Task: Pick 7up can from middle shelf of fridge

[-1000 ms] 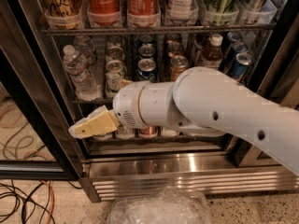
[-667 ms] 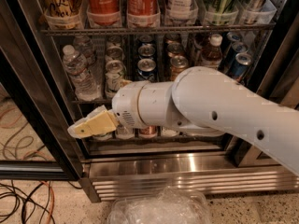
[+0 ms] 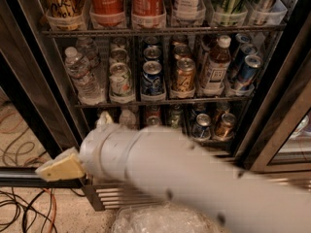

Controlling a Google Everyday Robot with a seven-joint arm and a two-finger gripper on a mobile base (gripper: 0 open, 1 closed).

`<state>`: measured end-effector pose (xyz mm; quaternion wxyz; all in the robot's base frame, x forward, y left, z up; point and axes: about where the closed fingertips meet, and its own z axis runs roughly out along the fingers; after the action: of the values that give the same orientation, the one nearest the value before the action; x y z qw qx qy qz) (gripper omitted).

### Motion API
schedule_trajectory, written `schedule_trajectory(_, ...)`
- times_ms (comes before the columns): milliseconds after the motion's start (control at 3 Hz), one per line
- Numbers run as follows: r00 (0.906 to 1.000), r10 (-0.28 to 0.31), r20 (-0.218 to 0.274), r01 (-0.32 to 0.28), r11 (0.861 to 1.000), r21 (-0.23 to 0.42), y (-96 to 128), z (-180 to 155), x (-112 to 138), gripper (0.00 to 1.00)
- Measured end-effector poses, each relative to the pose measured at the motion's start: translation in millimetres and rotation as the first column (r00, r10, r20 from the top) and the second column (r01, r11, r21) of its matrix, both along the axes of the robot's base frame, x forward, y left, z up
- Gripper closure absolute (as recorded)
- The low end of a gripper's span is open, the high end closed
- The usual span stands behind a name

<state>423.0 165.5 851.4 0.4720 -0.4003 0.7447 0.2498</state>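
Observation:
The 7up can (image 3: 120,81), whitish-silver with green print, stands at the front of its lane on the middle shelf (image 3: 160,102) of the fridge (image 3: 29,86). It is between water bottles (image 3: 82,76) on its left and a blue can (image 3: 152,78) on its right. My gripper (image 3: 60,168), yellowish at its tip, is low at the left, outside the fridge in front of the lower door frame. It is well below and left of the 7up can. My white arm (image 3: 194,178) crosses the lower view and hides much of the bottom shelf.
A gold-orange can (image 3: 184,75), a tea bottle (image 3: 215,64) and more blue cans (image 3: 248,69) share the middle shelf. Coca-Cola cans (image 3: 107,4) stand on the rack above. The ribbed steel base panel (image 3: 104,198), floor cables (image 3: 19,212) and a clear plastic bag (image 3: 160,220) lie below.
My arm and gripper have dropped down and to the left. The front cans of the middle shelf, the 7up can among them, now show above the arm.

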Motion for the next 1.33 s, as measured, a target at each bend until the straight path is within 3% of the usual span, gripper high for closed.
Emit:
schedule_trajectory(333,0.9844,-0.167,-0.055,0.166,0.986,-0.025,4.1,-32.0,-33.9,0.00)
schedule_trajectory(667,0.9424,-0.330,-0.054,0.330,0.944,-0.011,-11.2,-50.0,-36.6,0.00)
schedule_trajectory(1000,0.9038,-0.423,-0.064,0.427,0.903,0.058,-18.2,-56.8,-18.4,0.00)
schedule_trajectory(1333,0.8821,-0.468,-0.053,0.471,0.871,0.142,-24.9,-60.6,13.0,0.00)
